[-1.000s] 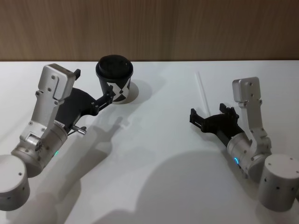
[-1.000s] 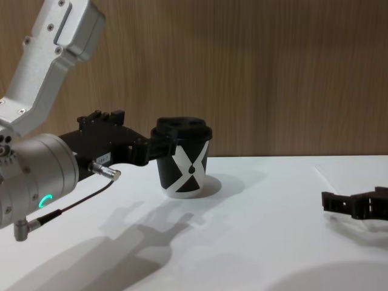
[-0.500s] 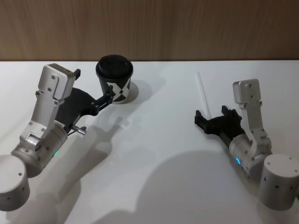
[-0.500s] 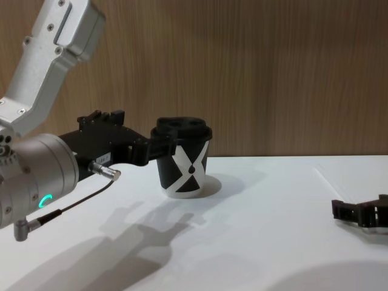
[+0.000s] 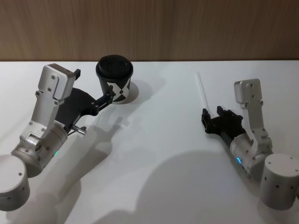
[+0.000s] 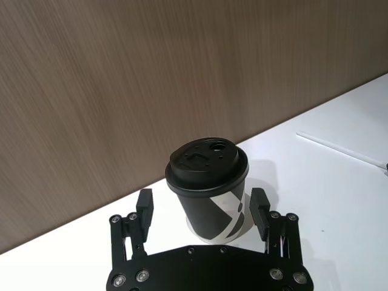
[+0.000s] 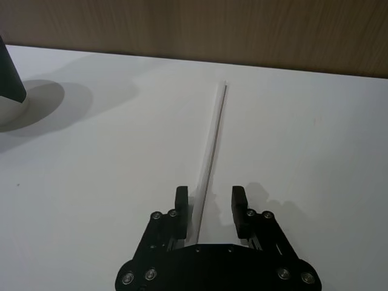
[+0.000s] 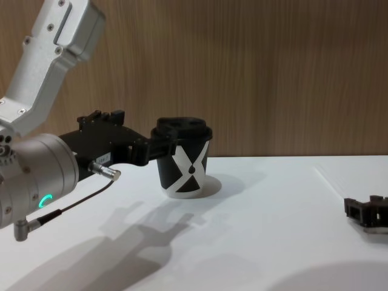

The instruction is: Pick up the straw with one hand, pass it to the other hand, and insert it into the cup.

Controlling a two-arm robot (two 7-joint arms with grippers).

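The black cup with its lid and white X mark stands at the back left of the white table. My left gripper is open around the cup, one finger on each side with small gaps. From the chest view the cup stands upright and the left gripper reaches it from the left. The thin white straw lies flat on the right. My right gripper is open and low over the table, and the near end of the straw lies between its fingers.
A brown wooden wall runs behind the table's far edge. The right gripper sits low near the right edge in the chest view. Bare white table lies between the two arms.
My right gripper has drawn back to the right and turned in line with the straw, its fingers now closer together around the straw's near end. The left arm and cup have not moved.
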